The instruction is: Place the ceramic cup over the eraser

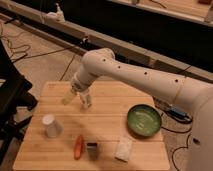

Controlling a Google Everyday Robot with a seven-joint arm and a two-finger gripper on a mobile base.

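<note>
The ceramic cup (51, 126) stands upside down near the left edge of the wooden table (107, 132), white and tapered. The eraser (92, 150), a small dark block, lies near the front edge, just right of the orange carrot (79, 146). My gripper (75, 99) hangs above the back-left part of the table, beside the small clear bottle (86, 103) and well behind the cup. It is open and holds nothing. One pale finger (67, 98) sticks out to the left. The white arm (145, 80) reaches in from the right.
A green bowl (144, 120) sits on the right of the table. A pale rectangular pad (123, 148) lies right of the eraser. A black chair (12, 95) stands close to the table's left edge, and cables run across the floor behind.
</note>
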